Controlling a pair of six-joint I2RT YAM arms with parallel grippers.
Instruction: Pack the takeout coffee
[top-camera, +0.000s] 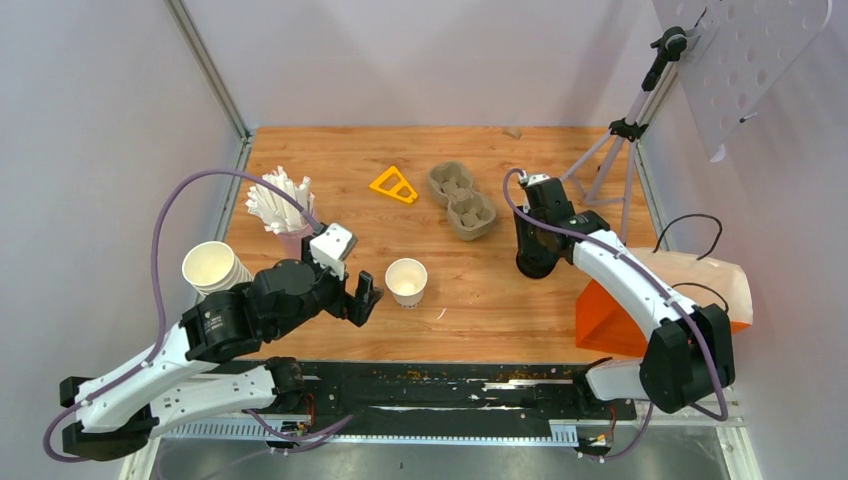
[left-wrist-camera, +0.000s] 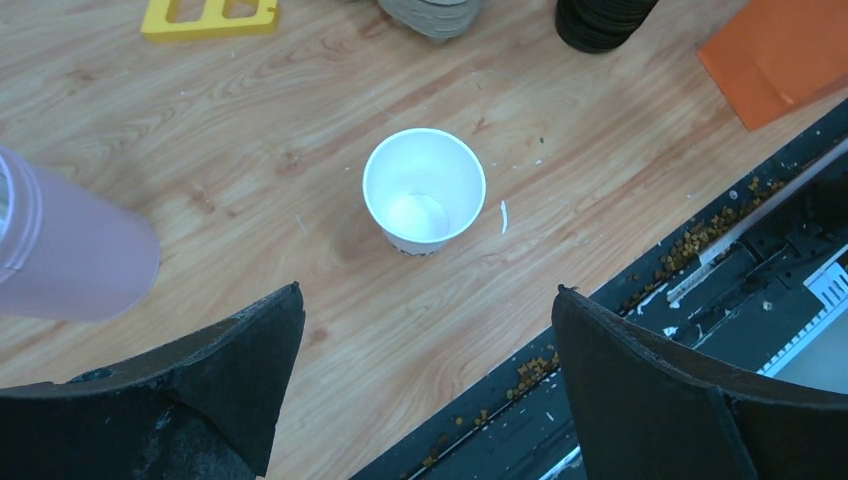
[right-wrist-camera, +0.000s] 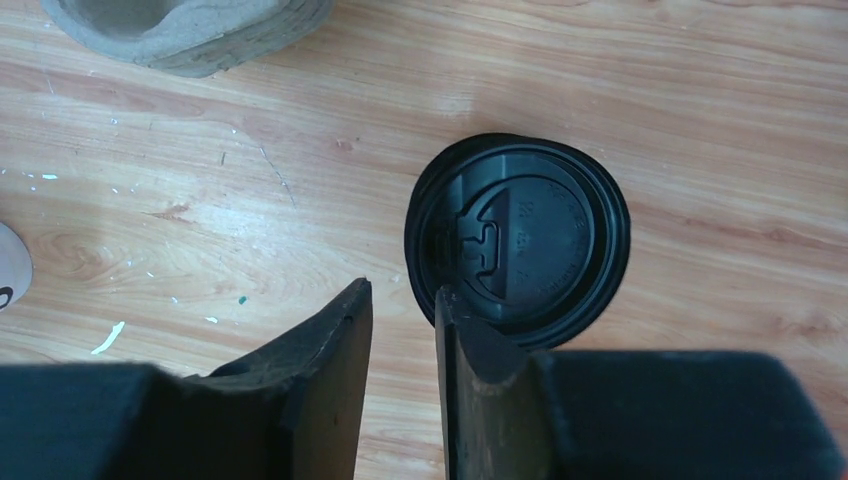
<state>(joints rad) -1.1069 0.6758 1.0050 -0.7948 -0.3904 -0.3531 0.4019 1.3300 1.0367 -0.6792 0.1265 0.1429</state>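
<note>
White paper cup (left-wrist-camera: 424, 190) stood upright near middle of wooden table (top-camera: 480, 310), mouth open. Left gripper (left-wrist-camera: 425, 300) hovered just beside cup on near-left side, fingers spread wide, holding nothing. Black lid (right-wrist-camera: 520, 245) lay on top of lid stack, right of cup and near pulp carrier (top-camera: 462, 198). Right gripper (right-wrist-camera: 402, 292) stood over near edge of stack, fingers almost together, lid rim at narrow gap between them; could not tell if it really pinched rim. Stack of lidless cups (top-camera: 215, 268) at left table edge.
</note>
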